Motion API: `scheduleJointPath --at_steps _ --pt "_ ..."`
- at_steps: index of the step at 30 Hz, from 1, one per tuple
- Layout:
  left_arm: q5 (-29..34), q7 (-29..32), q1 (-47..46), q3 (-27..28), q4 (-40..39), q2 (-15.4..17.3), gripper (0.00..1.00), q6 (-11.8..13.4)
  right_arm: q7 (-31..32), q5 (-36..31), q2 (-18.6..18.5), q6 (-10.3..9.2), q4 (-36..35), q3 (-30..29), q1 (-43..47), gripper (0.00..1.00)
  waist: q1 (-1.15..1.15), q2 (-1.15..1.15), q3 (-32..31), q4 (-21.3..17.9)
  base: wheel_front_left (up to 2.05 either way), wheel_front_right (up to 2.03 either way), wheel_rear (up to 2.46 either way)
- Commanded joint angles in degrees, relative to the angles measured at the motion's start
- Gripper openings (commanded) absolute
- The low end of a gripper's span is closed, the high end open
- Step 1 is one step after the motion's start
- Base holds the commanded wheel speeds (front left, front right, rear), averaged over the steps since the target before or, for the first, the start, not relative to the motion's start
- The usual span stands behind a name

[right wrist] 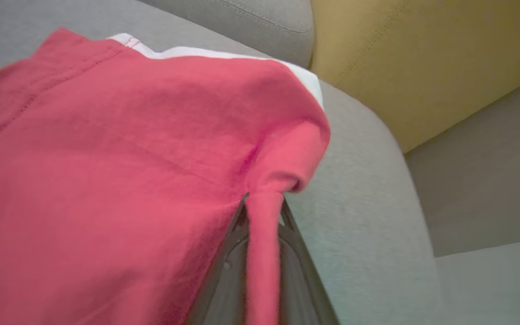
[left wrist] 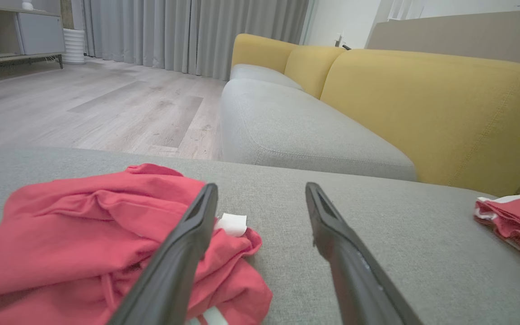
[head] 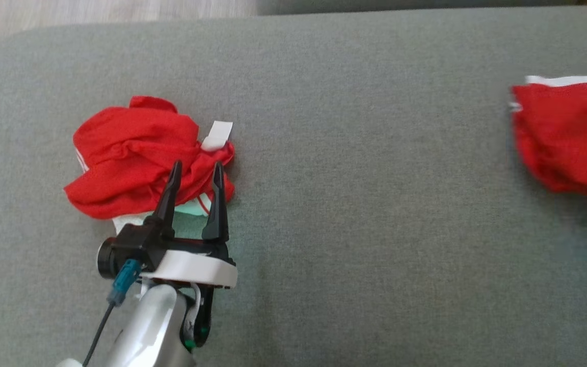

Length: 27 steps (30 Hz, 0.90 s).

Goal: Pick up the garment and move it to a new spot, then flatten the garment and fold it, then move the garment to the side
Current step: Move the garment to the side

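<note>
A red garment with white trim (head: 568,132) lies at the right edge of the grey cushion (head: 349,204); it is blurred in the head view. My right gripper (right wrist: 264,201) is shut on a pinched fold of this garment (right wrist: 129,158), and red cloth runs down between its fingers. A second, crumpled red garment (head: 130,153) with a white tag lies at the left. My left gripper (head: 196,164) stands open over that heap's near right edge, fingers apart with nothing between them. In the left wrist view the open left gripper (left wrist: 261,186) points past the heap (left wrist: 84,225), with the trimmed garment (left wrist: 513,221) at far right.
The wide grey cushion stretches between the two garments. Beyond it stands a sofa with a grey seat (left wrist: 287,126) and yellow backrests (left wrist: 422,113). Wooden floor (left wrist: 84,104) lies past the cushion's far left edge, with curtains and a low cabinet behind.
</note>
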Motion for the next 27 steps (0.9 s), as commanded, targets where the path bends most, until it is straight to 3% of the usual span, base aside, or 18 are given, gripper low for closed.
scheduleJointPath --at_steps 1,5,8,15,16,17,27 --pt "0.8 -0.3 -1.8 2.1 -2.0 0.4 1.00 -0.3 -0.1 0.4 -4.8 -0.04 -2.3 1.8 0.4 0.00 0.00 0.00 1.1 0.5 0.00 0.00 0.00" --pt "1.0 -0.3 -2.4 2.5 -2.1 0.4 1.00 -0.5 0.4 -1.0 -9.9 -0.04 -3.6 2.4 0.9 0.00 0.00 0.00 2.5 0.9 0.00 0.00 0.00" --pt "1.1 -0.3 -2.8 2.5 -2.1 0.4 1.00 -0.7 0.5 -2.0 -11.5 -0.04 -3.8 1.9 1.0 0.00 0.00 0.00 3.1 1.3 0.00 0.00 0.00" --pt "1.0 -0.3 -3.9 2.4 -1.8 0.4 1.00 -0.8 1.1 -4.7 -12.1 -0.04 -3.7 -2.3 0.8 0.00 0.00 0.00 4.3 1.9 0.00 0.00 0.00" --pt "1.1 -0.3 -3.9 2.4 -1.8 0.4 1.00 -0.7 1.0 -5.2 -11.9 -0.04 -3.8 -3.2 0.6 0.32 0.00 0.00 4.2 1.9 0.00 0.00 0.00" --pt "1.1 -0.3 -4.0 2.5 -1.7 0.4 1.00 -0.7 0.9 -5.6 -11.5 -0.04 -3.9 -4.2 0.3 1.00 0.00 0.00 4.2 1.9 0.00 0.00 0.00" --pt "1.1 -0.3 -3.1 3.2 -1.0 0.4 1.00 -0.7 -2.8 -8.5 -5.2 -0.04 -8.6 -12.5 -1.0 1.00 0.00 0.00 -0.1 0.6 0.00 0.00 0.00"
